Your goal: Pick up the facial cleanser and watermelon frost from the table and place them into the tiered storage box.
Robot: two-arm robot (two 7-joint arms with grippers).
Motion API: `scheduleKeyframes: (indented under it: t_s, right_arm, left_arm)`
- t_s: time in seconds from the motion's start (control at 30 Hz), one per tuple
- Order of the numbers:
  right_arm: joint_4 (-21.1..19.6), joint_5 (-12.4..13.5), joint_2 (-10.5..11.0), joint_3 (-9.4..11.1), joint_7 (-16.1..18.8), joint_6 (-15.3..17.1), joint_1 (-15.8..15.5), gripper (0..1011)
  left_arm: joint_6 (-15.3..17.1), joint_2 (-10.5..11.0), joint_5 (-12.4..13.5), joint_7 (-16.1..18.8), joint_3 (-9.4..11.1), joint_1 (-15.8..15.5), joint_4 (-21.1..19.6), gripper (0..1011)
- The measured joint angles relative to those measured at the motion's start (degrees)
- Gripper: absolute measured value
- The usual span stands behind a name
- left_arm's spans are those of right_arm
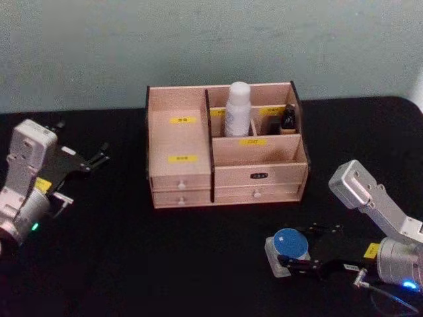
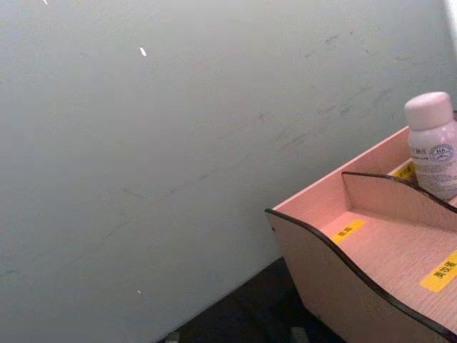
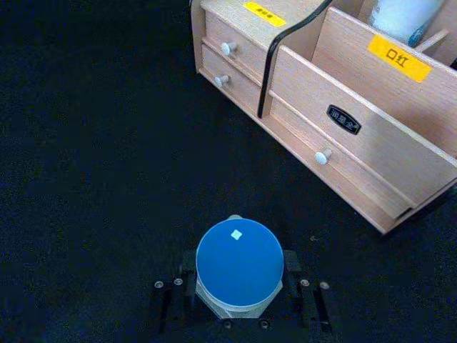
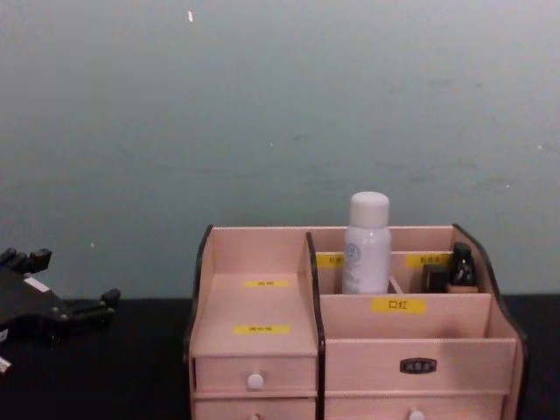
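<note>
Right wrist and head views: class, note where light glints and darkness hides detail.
Right wrist view: a white mark, not a glint, on the blue-lidded jar; the right gripper around it blends into the black table. Head view: the white bottle in the storage box is brightest; the parked left gripper's black fingers fade likewise.

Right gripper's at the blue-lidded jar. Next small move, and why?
Probably lift the blue-lidded jar straight up, once the grasp is sure. The right gripper sits around it on the table, before the tiered storage box, whose front wall stands higher. The white bottle is already in a rear compartment. The left gripper idles at left.
</note>
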Motion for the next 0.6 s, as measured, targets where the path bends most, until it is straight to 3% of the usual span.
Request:
scheduleKeyframes:
  t_s: [0.6]
  right_arm:
    - [0.0,0.0,0.0,0.0,0.1,-0.1,0.0,723]
  left_arm:
    - [0.0,0.0,0.0,0.0,0.0,0.0,0.0,1001]
